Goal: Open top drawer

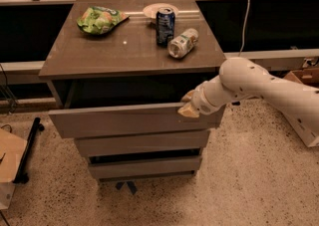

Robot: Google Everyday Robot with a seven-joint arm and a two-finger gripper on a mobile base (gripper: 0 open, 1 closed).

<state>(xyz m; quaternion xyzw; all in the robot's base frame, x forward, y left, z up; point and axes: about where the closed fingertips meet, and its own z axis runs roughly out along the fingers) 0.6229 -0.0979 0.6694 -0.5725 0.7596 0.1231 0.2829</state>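
Observation:
The top drawer [129, 120] is a wide grey-brown, handleless front panel, pulled out from the cabinet, with a dark gap [124, 90] showing behind it under the tabletop. My gripper [188, 104], with tan tips on a white arm [259, 83] that reaches in from the right, sits at the right end of the drawer front's upper edge, touching it. Two shorter grey drawer fronts [142, 143] lie below, set further back.
On the cabinet top [114, 51] are a green chip bag [99, 19], a blue can [165, 20], a can lying on its side [182, 43] and a white bowl [159, 10]. Cardboard [10, 155] and a black stand leg [30, 145] are left; a box [305, 75] is right.

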